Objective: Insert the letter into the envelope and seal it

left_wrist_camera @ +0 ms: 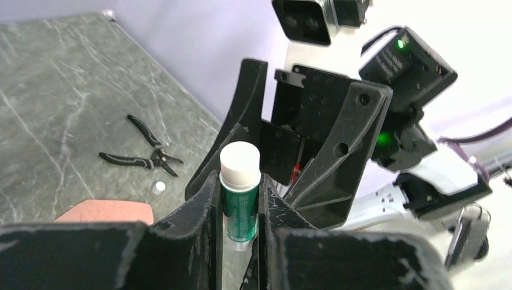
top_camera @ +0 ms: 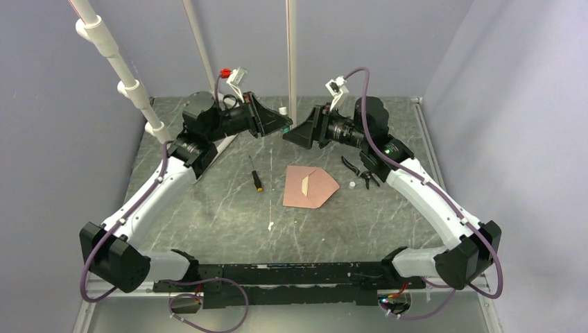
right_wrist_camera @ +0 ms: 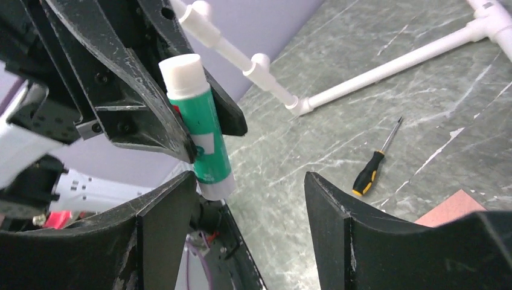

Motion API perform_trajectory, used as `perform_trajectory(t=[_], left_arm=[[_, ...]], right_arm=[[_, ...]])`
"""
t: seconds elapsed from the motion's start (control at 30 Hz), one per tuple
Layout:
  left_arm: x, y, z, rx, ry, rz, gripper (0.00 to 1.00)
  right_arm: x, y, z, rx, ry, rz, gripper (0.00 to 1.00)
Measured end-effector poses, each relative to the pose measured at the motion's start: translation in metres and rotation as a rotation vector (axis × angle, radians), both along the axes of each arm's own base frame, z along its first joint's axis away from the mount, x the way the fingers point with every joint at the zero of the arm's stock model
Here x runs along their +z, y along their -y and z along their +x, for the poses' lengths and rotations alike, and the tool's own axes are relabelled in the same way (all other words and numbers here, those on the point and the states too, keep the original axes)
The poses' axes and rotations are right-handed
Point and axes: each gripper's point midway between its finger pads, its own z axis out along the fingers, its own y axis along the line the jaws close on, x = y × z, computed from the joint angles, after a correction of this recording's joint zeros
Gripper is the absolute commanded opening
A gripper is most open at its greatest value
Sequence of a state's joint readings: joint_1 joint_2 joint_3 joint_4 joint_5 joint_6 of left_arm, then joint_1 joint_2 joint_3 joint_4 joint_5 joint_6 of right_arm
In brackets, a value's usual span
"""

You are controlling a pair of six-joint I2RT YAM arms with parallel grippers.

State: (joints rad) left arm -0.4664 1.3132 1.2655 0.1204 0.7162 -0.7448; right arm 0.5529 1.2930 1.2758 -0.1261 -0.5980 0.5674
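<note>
My left tool (left_wrist_camera: 240, 208) is clamped on a green glue stick (right_wrist_camera: 202, 133) with a white cap, held up off the surface (top_camera: 208, 208). My right tool (right_wrist_camera: 247, 199) gapes wide with nothing in it, facing the stick close by. The envelope (top_camera: 317, 193) lies flat mid-surface, flap pointing right. On it I see only a pale strip of the letter (top_camera: 306, 184). A screwdriver (top_camera: 255, 177) lies to its left and pliers (top_camera: 360, 170) to its right.

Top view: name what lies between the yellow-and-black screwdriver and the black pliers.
The salmon-pink paper envelope and, near the pliers, a small white cap; seen in the top view.
</note>
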Motion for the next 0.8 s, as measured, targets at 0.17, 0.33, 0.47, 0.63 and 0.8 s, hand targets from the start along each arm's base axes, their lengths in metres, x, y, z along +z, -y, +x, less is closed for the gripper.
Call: perform_trajectory(t=[0.17, 0.33, 0.47, 0.63, 0.8], left_arm=[[0.015, -0.012, 0.007, 0.123, -0.020, -0.079, 0.02], [0.035, -0.019, 0.013, 0.189, -0.033, -0.156, 0.02], [0.040, -0.020, 0.015, 0.204, -0.062, -0.194, 0.02], [0.051, -0.020, 0.013, 0.195, -0.069, -0.242, 0.02], [0.055, -0.021, 0.015, 0.200, -0.075, -0.260, 0.02]], right_arm=[[0.008, -0.003, 0.004, -0.107, -0.011, 0.047, 0.71], [0.023, -0.006, 0.007, -0.145, 0.005, 0.104, 0.57], [0.035, -0.009, 0.009, -0.145, 0.014, 0.155, 0.52], [0.050, -0.013, 0.010, -0.128, 0.043, 0.203, 0.45], [0.059, -0.019, 0.008, -0.096, 0.049, 0.239, 0.23]])
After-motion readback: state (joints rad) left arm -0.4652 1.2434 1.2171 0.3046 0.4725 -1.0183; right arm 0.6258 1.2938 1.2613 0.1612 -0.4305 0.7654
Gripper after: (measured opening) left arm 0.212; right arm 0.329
